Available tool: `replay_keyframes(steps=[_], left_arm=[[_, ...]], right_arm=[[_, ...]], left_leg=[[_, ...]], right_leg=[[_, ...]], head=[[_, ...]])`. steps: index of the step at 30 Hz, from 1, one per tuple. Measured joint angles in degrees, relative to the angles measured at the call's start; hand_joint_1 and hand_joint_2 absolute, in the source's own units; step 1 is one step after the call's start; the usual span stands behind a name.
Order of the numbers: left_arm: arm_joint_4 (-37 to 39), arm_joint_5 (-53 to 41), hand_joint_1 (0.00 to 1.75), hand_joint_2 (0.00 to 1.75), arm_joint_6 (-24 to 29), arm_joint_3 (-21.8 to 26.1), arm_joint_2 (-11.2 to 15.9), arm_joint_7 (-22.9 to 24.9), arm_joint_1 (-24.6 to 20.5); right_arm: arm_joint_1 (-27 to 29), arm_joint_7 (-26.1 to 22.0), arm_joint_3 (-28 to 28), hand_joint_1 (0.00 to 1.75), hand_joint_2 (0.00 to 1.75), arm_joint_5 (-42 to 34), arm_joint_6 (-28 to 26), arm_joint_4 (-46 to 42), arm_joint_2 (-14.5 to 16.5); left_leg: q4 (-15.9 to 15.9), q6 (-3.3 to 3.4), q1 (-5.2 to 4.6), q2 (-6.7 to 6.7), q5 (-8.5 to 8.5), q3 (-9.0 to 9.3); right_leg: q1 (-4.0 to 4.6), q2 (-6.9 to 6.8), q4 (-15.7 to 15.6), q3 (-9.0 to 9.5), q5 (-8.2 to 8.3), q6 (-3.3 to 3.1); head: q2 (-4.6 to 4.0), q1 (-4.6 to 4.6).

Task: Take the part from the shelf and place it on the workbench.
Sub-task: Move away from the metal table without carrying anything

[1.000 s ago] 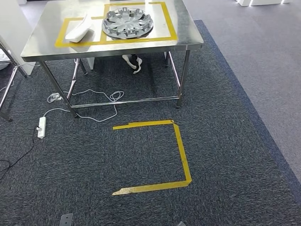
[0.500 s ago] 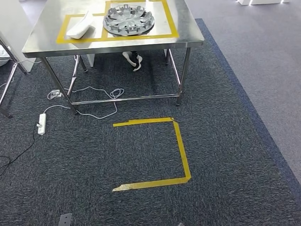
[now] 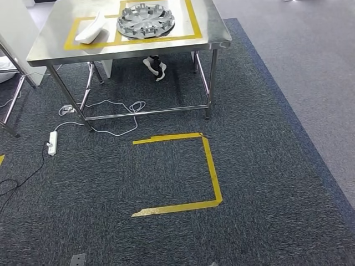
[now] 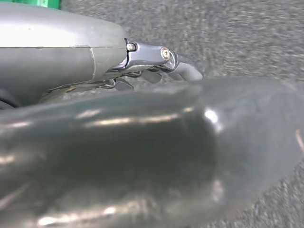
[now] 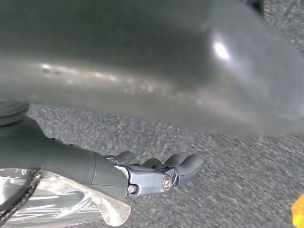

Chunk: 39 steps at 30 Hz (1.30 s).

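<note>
The steel workbench [image 3: 54,40] stands ahead at the top of the head view, marked with yellow tape boxes. A grey round wheel cover [image 3: 145,19] lies in the right box and a white curved part [image 3: 91,29] in the left one. My left hand [image 4: 157,57] hangs over the dark carpet with its fingers stretched out and nothing in it. My right hand [image 5: 157,173] hangs the same way, fingers slightly bent and apart, also holding nothing. A thick grey thumb blurs across much of each wrist view.
A yellow tape bracket [image 3: 211,172] marks the carpet in front of the bench. A white power strip [image 3: 52,143] and cables [image 3: 125,108] lie by the bench's left legs. A person's shoe [image 3: 154,65] shows under the bench. Another metal frame [image 3: 10,105] stands at far left.
The whole picture has shifted: the camera has moved, so the bench and floor tape sit higher and a little to the left. The things on the bench lie as before.
</note>
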Motion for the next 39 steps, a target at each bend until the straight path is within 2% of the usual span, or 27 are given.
replay_keyframes(steps=[2,3,4,7,10,13,23,28,35,37,38,39], left_arm=[[0.0,0.0,0.00,0.00,0.1,0.0,0.1,0.1,0.0],[0.0,0.0,0.00,0.00,0.1,0.0,0.2,0.1,-0.1],[0.0,0.0,0.00,0.00,0.2,0.0,0.2,0.1,-0.1],[0.0,0.1,0.00,0.00,0.4,0.0,0.0,0.2,0.0],[0.0,0.3,0.00,0.00,0.6,0.1,0.0,0.4,0.0],[0.0,0.6,0.00,0.00,0.6,0.2,-0.1,0.6,-0.1],[0.0,1.2,0.00,0.00,0.8,0.5,-0.1,1.0,-0.1],[0.0,1.8,0.00,0.00,0.8,0.6,-0.2,1.0,-0.1],[0.0,2.2,0.00,0.00,1.0,0.6,-0.2,1.0,-0.1],[0.0,2.2,0.00,0.00,1.1,0.6,-0.3,1.0,-0.2],[0.0,2.2,0.00,0.00,1.1,0.7,-0.4,1.0,-0.2],[0.0,2.2,0.00,0.00,1.1,0.7,-0.4,1.0,-0.2]], right_arm=[[0.0,0.0,0.0,0.00,0.00,0.0,0.0,0.0,0.0],[0.0,0.0,0.0,0.00,0.00,0.1,0.0,0.0,0.0],[0.0,0.0,0.0,0.00,0.00,0.1,-0.1,0.0,0.0],[0.0,0.0,-0.2,0.00,0.00,0.1,-0.1,0.0,0.0],[0.1,0.0,-0.4,0.00,0.00,0.1,0.0,0.1,0.0],[0.1,0.0,-0.7,0.00,0.00,0.1,0.0,0.1,0.0],[0.1,0.5,-2.3,0.00,0.00,-1.6,0.0,0.1,0.0],[0.0,2.1,-4.3,0.00,0.00,-2.3,-1.9,0.1,-0.1],[0.0,3.2,-8.0,0.00,0.00,-3.5,-5.4,0.1,-0.3],[0.0,3.1,-8.8,0.00,0.00,-3.8,-5.5,0.1,-0.5],[0.0,3.1,-9.1,0.00,0.00,-3.9,-5.6,0.1,-0.6],[0.0,3.1,-9.4,0.00,0.00,-4.0,-5.6,0.1,-0.7]], left_leg=[[-8.1,1.00,-0.28,-0.10,1.67,5.00],[-10.7,1.38,-0.43,-0.14,1.79,6.34],[-11.9,1.47,-0.49,-0.14,1.53,6.79],[-12.5,1.23,-0.54,-0.14,1.52,6.51],[-12.3,1.63,-0.79,-0.10,1.80,6.27],[-12.1,1.96,-0.99,-0.06,2.04,5.98],[-11.9,2.08,-1.08,-0.06,2.07,5.73],[-11.9,2.07,-1.05,-0.06,2.08,5.65],[-11.6,2.87,-1.12,-0.04,2.44,5.13],[-12.4,3.38,-0.77,0.06,3.24,5.20],[-12.8,3.61,-0.58,0.06,3.65,5.12],[-12.9,3.73,-0.53,0.03,3.89,4.92]], right_leg=[[0.23,0.00,0.1,-0.37,0.42,0.27],[0.28,-0.01,0.2,-0.53,0.64,0.50],[0.37,-0.03,0.3,-0.73,0.68,0.62],[0.41,-0.04,0.4,-1.17,0.69,0.30],[0.15,0.03,0.1,-1.21,1.44,0.98],[-0.04,0.08,0.1,-1.32,1.85,1.32],[-0.14,0.08,0.1,-1.55,2.00,1.54],[-0.14,0.08,0.1,-1.68,2.00,1.54],[-0.26,0.04,0.0,-1.93,2.55,2.41],[-0.25,0.09,1.0,-2.67,1.44,2.78],[-0.27,0.12,3.2,-3.68,-0.15,2.94],[-0.39,0.15,6.5,-5.18,-2.31,3.11]], head=[[0.00,0.04],[0.00,0.05],[0.00,0.06],[0.00,0.14],[0.00,0.17],[0.00,0.17],[0.00,0.14],[0.00,0.14],[0.00,0.10],[0.00,0.22],[0.00,0.32],[0.00,0.41]])
